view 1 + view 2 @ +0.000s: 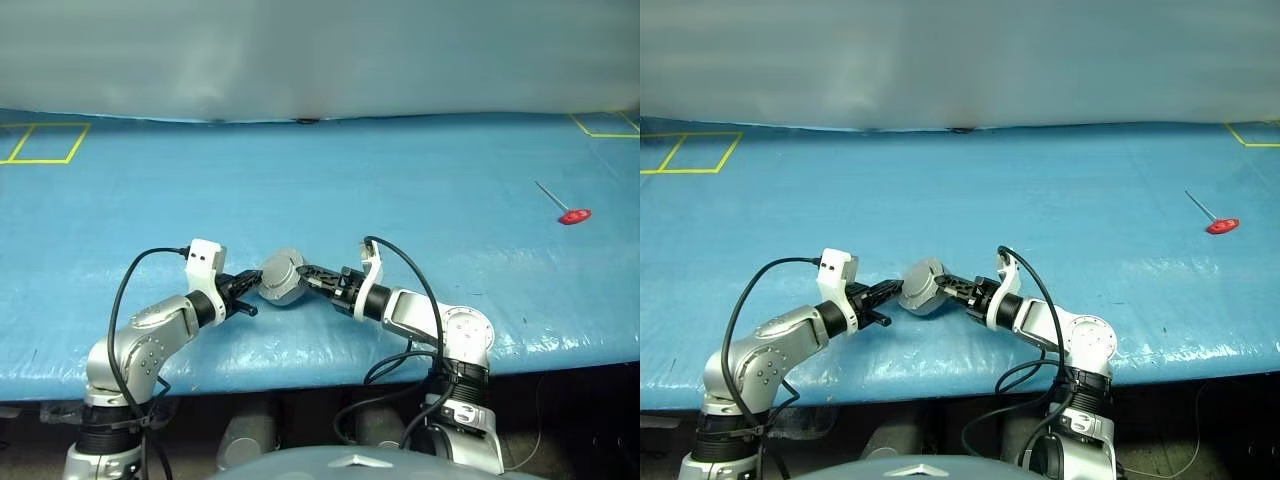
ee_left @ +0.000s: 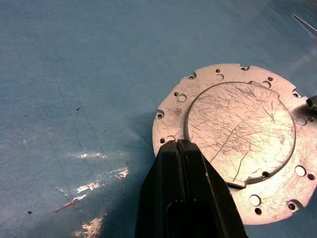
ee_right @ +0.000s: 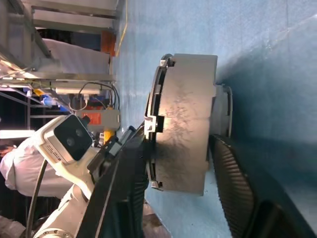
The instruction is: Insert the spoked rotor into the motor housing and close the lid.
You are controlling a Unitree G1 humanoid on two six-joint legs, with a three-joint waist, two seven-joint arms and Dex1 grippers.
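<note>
Two robot pincers meet over a blue bench [image 1: 420, 190] around one round grey metal motor assembly [image 1: 281, 277], up between them. The left pincer [image 2: 179, 145] has its two black fingers pressed together, their tips at the thin flange of the part near its rim. That flange is a flat silvery disc, notched at the edge and dotted with small drilled holes, and it carries a raised circular face scored with fine scratches.

The right pincer [image 3: 178, 148] stands partly spread, its fingers straddling the drum-shaped body: a ribbed black finger [image 3: 235, 183] lies along the far side by a small central stub, and the other finger sits against the flanged side. Whether the pads press on the metal cannot be told. The body is a smooth, dull grey cylinder with a stepped rim.

The bench cover is a glossy, wrinkled blue sheet with worn bright patches. Well away from the right pincer, toward the bench's right edge, lies a red-handled tool [image 1: 572, 213] with a thin metal shaft.
</note>
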